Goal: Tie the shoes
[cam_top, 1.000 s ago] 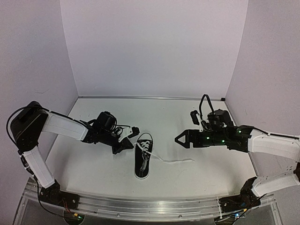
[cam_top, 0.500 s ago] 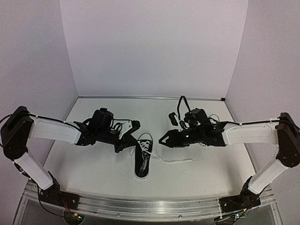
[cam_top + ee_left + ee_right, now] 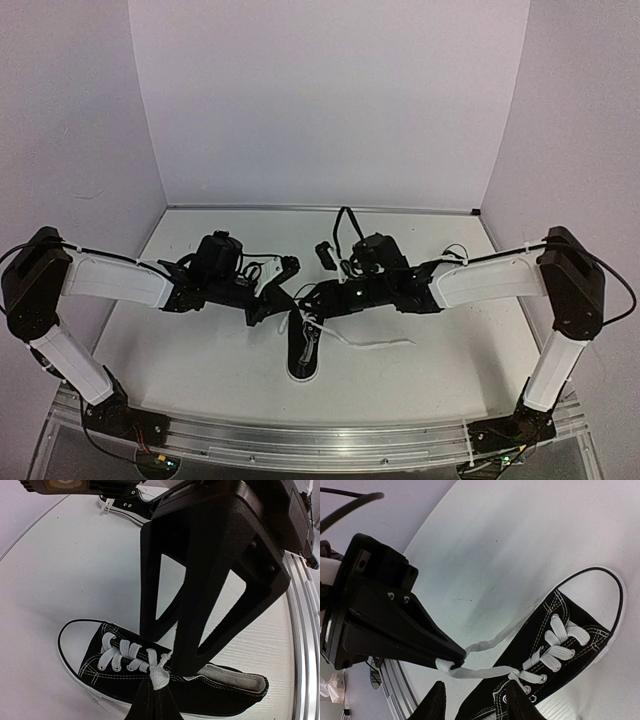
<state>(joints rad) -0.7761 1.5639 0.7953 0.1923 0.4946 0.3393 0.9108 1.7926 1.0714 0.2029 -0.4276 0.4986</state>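
One black sneaker with a white toe cap lies mid-table, toe toward the back; it also shows in the left wrist view and the right wrist view. My left gripper is shut on a bight of its white lace and holds it just left of the shoe's eyelets. My right gripper is open, its fingers straddling that taut lace above the shoe's opening. The other lace end trails right on the table. The second sneaker lies farther off.
White walls close in the table on the left, back and right. A metal rail runs along the near edge. Both arms meet over the shoe at mid-table, their fingertips close together.
My right arm has swung left across the table until its open gripper reached the shoe and the held lace. My left gripper has stayed put, shut on the lace.
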